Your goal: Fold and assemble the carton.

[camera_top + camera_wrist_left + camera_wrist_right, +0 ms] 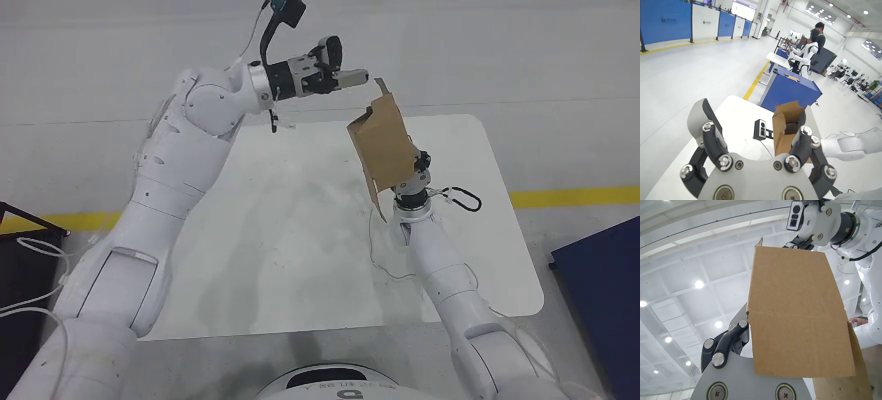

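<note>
The right end effector (408, 178) pinches the carton (381, 140), holding it (partly opened) above the table (300, 250). The left end effector (755, 108), spread wide, sits just beside its upper end.

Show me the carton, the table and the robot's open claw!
carton (383, 140): top view, middle of its brown side panel.
table (290, 230): top view, bare white top.
left gripper (756, 104): left wrist view, midway between its spread fingertips.

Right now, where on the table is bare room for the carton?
The table is bare in the middle, between the arms. The far side is crowded: the right gripper holds the carton, the left gripper beside it.
</note>
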Robot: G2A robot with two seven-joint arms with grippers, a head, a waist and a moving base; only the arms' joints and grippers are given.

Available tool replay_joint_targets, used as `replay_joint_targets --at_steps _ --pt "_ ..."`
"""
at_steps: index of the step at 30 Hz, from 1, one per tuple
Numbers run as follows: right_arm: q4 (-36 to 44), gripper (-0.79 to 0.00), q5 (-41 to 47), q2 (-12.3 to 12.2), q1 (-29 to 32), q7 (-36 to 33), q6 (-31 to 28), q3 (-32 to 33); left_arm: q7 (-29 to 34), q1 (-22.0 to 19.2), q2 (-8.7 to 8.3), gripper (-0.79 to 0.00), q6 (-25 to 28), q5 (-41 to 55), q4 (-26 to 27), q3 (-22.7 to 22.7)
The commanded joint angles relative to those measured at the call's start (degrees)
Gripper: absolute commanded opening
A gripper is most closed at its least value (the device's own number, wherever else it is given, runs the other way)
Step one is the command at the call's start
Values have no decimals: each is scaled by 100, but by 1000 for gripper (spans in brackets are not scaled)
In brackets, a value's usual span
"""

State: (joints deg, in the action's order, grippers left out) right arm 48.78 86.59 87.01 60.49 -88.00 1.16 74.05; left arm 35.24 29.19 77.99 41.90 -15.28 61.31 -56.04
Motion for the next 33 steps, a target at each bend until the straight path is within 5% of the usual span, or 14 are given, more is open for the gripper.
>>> replay_joint_targets --at_steps 1,21,33 --pt "0 -785 0 0 0 0 0 0 77 29 -2 0 -15 -57 214 46" --pt "0 -785 0 0 0 0 0 0 357 -160 115 0 -129 -573 -82 617" --pt "0 -785 0 0 0 0 0 0 -7 -166 22 0 -127 -633 -119 245"
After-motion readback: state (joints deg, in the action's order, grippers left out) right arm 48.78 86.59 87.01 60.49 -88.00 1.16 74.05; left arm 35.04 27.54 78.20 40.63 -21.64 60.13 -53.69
